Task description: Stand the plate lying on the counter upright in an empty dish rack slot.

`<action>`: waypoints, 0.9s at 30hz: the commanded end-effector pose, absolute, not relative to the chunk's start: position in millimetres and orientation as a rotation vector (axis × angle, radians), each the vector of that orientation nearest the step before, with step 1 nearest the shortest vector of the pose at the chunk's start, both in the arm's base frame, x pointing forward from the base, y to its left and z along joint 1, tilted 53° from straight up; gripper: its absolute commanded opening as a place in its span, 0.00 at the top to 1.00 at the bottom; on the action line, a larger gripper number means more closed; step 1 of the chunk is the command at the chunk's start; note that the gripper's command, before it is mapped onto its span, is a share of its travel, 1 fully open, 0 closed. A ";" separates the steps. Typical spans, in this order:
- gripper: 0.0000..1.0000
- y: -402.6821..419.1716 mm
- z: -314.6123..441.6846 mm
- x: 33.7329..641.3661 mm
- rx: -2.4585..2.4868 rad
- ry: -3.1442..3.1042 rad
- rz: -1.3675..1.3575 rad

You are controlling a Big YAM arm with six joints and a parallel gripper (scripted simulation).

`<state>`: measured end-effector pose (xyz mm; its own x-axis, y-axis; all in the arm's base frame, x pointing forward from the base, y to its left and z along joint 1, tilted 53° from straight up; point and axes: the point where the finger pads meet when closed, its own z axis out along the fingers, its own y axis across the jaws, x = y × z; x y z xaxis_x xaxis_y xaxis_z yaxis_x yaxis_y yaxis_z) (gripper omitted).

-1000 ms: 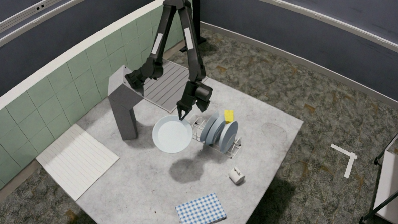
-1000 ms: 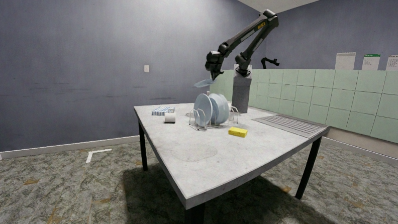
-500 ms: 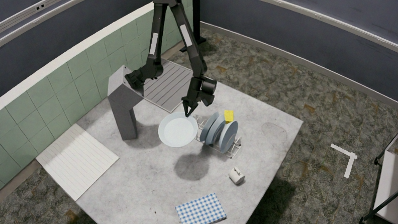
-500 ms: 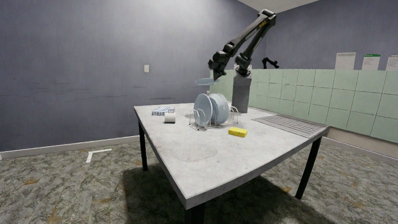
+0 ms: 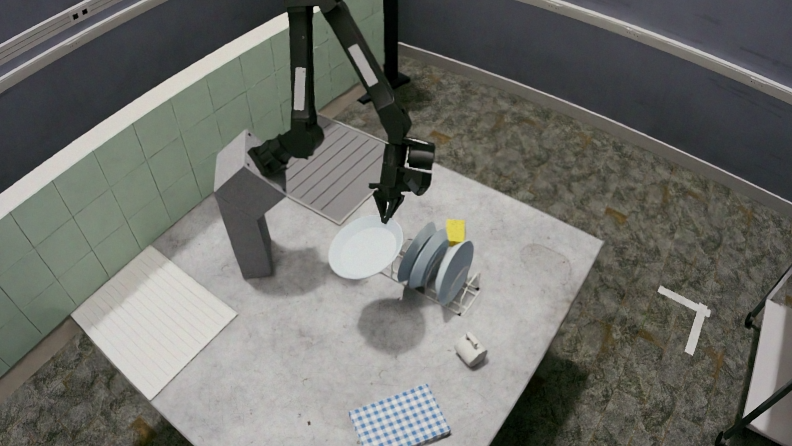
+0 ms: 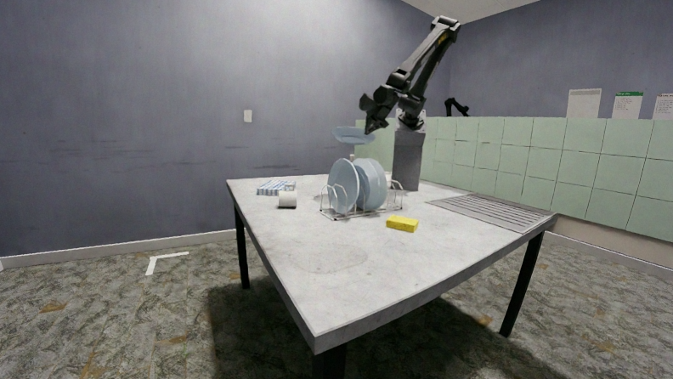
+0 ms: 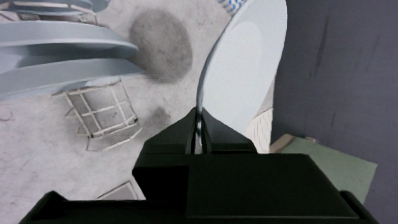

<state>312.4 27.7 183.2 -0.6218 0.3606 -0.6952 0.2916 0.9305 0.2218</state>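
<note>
Plate (image 5: 365, 247) in pale blue hangs in the air at the centre of the top view, pinched by its rim in the closed gripper (image 5: 387, 213) of a dark robot arm (image 5: 363, 66) that reaches down from the upper middle of the frame. In the exterior view the plate (image 6: 353, 135) lies close to level, high above the counter (image 6: 376, 254) and above the dish rack (image 6: 329, 214), touching neither. The wrist view shows the rim of the plate (image 7: 245, 70) clamped between the two dark fingers, with the disc stretching away toward the top of the frame.

Just right of the held plate in the top view, the white wire dish rack (image 5: 468, 290) stands on the counter (image 5: 526, 265) with three grey-blue plates (image 5: 437, 259) upright in its slots; the end of the rack nearest the held plate shows bare wires. A round shadow (image 5: 391, 324) falls on the counter below centre.

A yellow sponge (image 5: 455, 230) lies behind the rack, a small white mug (image 5: 470, 349) lies on its side at lower centre, and a blue checked cloth (image 5: 399, 418) sits at the bottom edge. A white ribbed board (image 5: 149, 318) overhangs the counter at lower left, a grey draining mat (image 5: 338, 171) lies at upper centre, and the arm's grey pedestal (image 5: 243, 221) stands left of centre before a green tiled wall (image 5: 110, 166).
</note>
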 end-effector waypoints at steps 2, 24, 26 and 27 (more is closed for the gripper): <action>1.00 30.6 199.5 311.4 0.576 2.191 0.153; 1.00 62.8 259.5 291.7 0.900 1.831 0.423; 1.00 65.0 263.6 288.7 0.930 1.797 0.454; 1.00 65.8 264.5 286.9 0.944 1.783 0.467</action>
